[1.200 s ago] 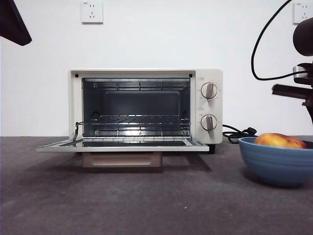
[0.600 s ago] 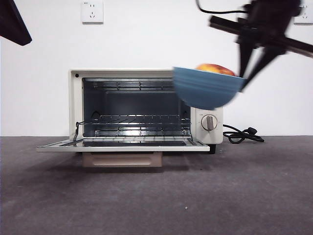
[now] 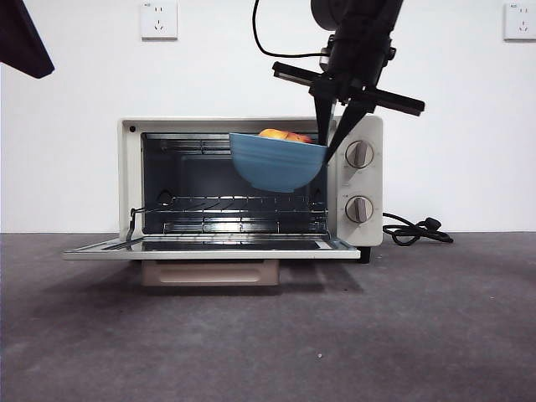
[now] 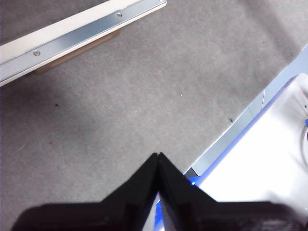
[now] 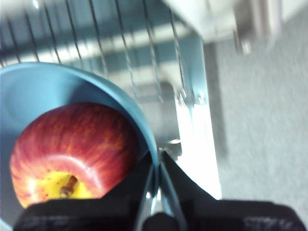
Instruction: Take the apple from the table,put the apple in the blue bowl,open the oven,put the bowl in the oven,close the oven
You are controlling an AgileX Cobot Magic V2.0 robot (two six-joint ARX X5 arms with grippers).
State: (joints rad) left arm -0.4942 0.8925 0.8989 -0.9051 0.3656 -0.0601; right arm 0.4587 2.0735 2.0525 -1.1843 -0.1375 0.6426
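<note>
The blue bowl [image 3: 277,162] hangs in the air before the right part of the oven's [image 3: 249,180] open cavity, above its wire rack. My right gripper [image 3: 332,138] is shut on the bowl's right rim. The red apple [image 3: 285,135] peeks over the rim. In the right wrist view the apple [image 5: 74,157] lies inside the bowl [image 5: 33,91], and my right gripper [image 5: 157,166] pinches the rim. The oven door [image 3: 209,248] lies flat open. My left gripper [image 4: 158,156] is shut on nothing over the table [image 4: 96,120], near the door's edge [image 4: 77,36].
The oven's black cord [image 3: 414,230] lies on the table to the right of the oven. Two wall sockets [image 3: 158,20] sit high on the white wall. A white and blue surface [image 4: 269,159] borders the table beside the left gripper. A dark arm tip [image 3: 21,38] shows at the top left.
The right gripper lifted the bowl with the apple off the table at the right, carried it left to the oven's opening. The left arm has not moved.
</note>
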